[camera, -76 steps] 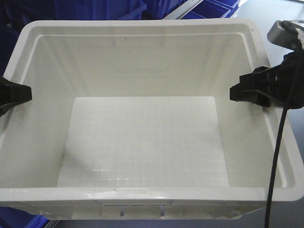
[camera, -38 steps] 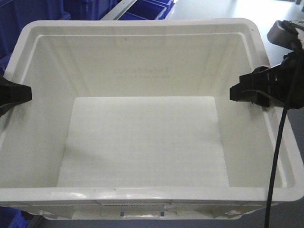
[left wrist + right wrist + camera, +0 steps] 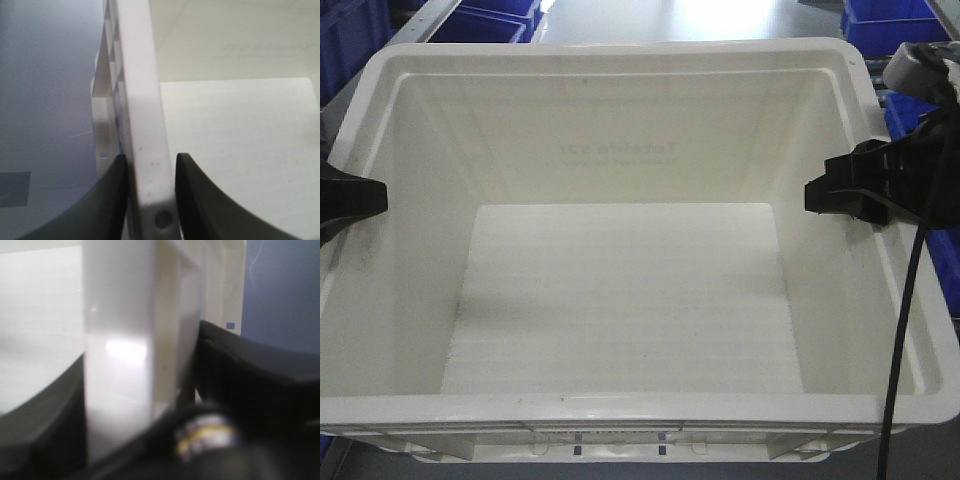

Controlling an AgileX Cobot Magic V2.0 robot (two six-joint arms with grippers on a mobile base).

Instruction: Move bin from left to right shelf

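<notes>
L gripper + R gripper each clamped on a side wall of bin. You hold it, prob. mid-carry; right shelf not in view, set-down left to do.

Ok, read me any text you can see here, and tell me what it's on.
"Totelife 521": faint, a likely reading only, showing through the far wall of the bin.
Smaller line just beneath it: too blurred to read.
Nothing else legible in any view.

Blue crates at upper left and right (mostly cropped), grey floor between.
</notes>
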